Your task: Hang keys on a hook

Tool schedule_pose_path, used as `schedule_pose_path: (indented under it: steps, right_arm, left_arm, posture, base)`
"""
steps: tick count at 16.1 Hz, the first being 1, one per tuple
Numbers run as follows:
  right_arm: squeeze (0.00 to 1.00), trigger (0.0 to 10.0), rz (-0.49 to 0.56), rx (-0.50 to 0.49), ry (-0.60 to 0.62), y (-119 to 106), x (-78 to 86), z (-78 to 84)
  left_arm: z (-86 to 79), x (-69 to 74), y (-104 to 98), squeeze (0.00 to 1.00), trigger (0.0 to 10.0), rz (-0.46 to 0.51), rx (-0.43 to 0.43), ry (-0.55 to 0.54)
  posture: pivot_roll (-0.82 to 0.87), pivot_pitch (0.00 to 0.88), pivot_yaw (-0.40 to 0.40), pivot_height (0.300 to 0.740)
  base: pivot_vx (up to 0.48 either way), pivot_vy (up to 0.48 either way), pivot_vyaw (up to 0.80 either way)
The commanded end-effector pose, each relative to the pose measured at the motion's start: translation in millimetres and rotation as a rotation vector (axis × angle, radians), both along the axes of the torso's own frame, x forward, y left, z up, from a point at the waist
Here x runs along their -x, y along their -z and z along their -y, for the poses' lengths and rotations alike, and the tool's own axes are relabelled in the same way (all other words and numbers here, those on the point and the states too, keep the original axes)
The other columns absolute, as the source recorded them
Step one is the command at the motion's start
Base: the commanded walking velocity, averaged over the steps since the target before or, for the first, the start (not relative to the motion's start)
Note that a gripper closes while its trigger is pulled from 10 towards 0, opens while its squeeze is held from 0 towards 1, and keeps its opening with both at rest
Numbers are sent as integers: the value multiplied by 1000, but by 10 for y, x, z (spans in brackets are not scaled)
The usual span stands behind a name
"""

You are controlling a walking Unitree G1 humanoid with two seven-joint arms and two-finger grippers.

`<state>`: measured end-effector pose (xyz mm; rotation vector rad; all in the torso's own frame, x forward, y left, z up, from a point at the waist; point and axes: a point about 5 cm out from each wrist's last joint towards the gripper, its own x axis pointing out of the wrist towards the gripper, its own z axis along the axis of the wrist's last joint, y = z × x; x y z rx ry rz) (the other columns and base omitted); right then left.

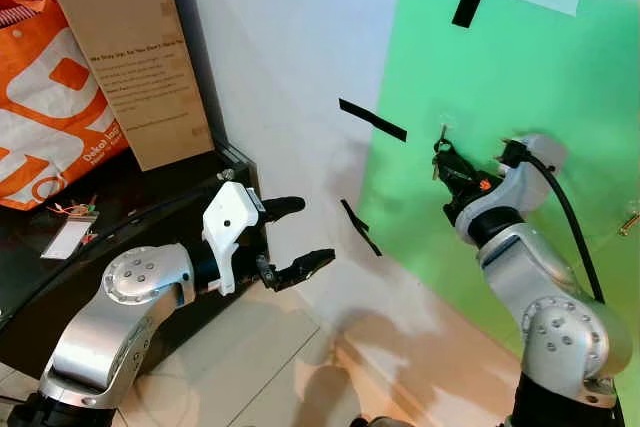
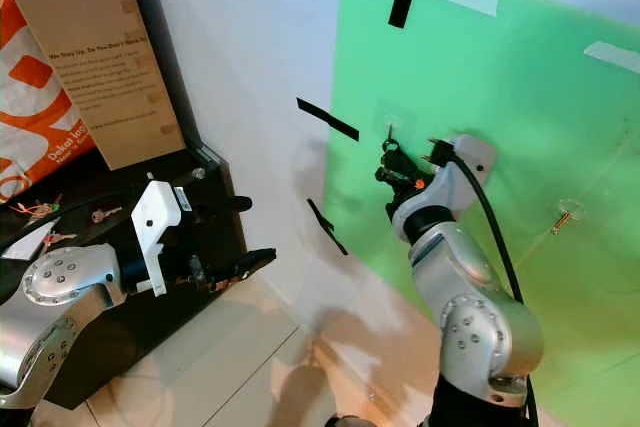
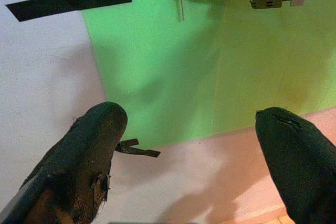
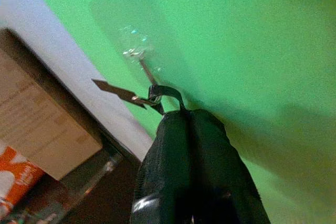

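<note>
My right gripper is raised against the green wall panel and is shut on the keys. A dark ring and a flat key blade stick out past the fingertips. The ring touches the thin metal prong of a clear stick-on hook; I cannot tell whether it is looped over the prong. My left gripper is held at waist height in front of the white wall, left of the panel, open with nothing between its fingers.
A second clear hook sits further right on the panel. Black tape strips mark the wall. To the left, a dark cabinet holds a cardboard box, an orange bag and loose keys.
</note>
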<state>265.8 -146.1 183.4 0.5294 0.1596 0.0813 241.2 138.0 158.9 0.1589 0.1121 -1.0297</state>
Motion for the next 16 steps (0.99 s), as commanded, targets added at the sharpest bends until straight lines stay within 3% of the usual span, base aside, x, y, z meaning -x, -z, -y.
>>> schedule_pose_path:
  steps: [1, 5, 10, 11, 12, 16]
  right_arm:
    - [0, 10000, -45, -87, 8, 65, 14, -66]
    - [0, 10000, -66, -167, 23, 66, 12, -47]
    - [0, 10000, -86, -107, -23, 90, 18, -85]
    - [55, 10000, -94, -97, -31, 102, 22, -93]
    - [1000, 10000, -107, -79, -31, 122, 26, -92]
    - [1000, 10000, -111, -34, -6, 147, 31, -46]
  left_arm:
    - [30, 19, -29, 0, 10000, 4, 1, 24]
    - [29, 21, -30, 0, 10000, 5, 0, 28]
    - [27, 19, -38, 0, 10000, 14, 2, 27]
    - [28, 20, -38, 0, 10000, 15, 3, 27]
    - [28, 21, -38, 0, 10000, 14, 4, 27]
    - [38, 19, -42, 0, 10000, 12, 7, 28]
  posture:
    - [-44, 0, -1, 740]
    - [-44, 0, -1, 740]
    - [-41, 0, -3, 740]
    - [-41, 0, -4, 740]
    - [-41, 0, -4, 740]
    - [-46, 0, -1, 740]
  base:
    - [0, 0, 0]
    - [0, 0, 0]
    - [0, 0, 0]
    - [0, 0, 0]
    - [0, 0, 0]
    - [0, 0, 0]
